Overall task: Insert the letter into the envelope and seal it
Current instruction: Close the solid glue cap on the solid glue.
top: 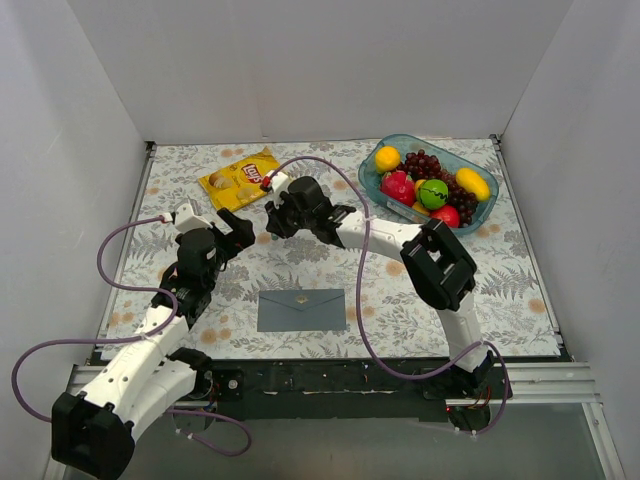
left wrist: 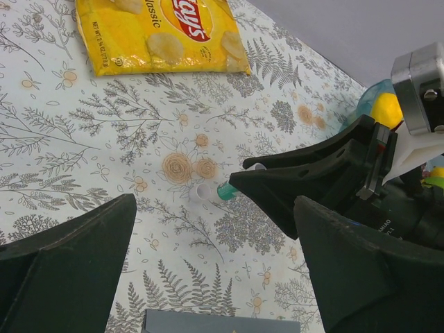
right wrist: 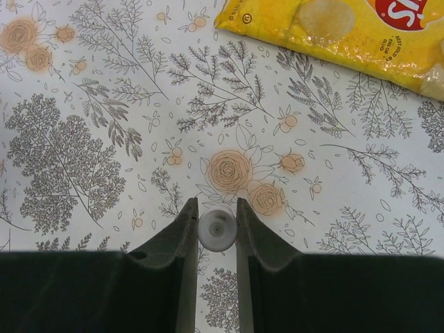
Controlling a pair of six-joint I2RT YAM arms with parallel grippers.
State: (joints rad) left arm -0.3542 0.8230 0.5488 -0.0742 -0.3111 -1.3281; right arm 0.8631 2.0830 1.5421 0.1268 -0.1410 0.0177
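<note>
The grey-blue envelope (top: 301, 310) lies flat near the table's front edge with its pointed flap folded down; its top edge shows in the left wrist view (left wrist: 215, 323). The letter is not in view. My right gripper (top: 272, 222) (right wrist: 217, 208) is shut on a small glue stick (right wrist: 217, 230), white and round end-on between the fingers. In the left wrist view its green body (left wrist: 227, 189) pokes out of those fingers, and its white tip is close to the cloth. My left gripper (top: 235, 232) (left wrist: 214, 208) hangs beside it, open and empty.
A yellow crisp bag (top: 240, 178) lies at the back left. A blue bowl (top: 462, 219) of fruit stands at the back right. White walls close in the floral tablecloth (top: 520, 290) on three sides. Purple cables loop over both arms.
</note>
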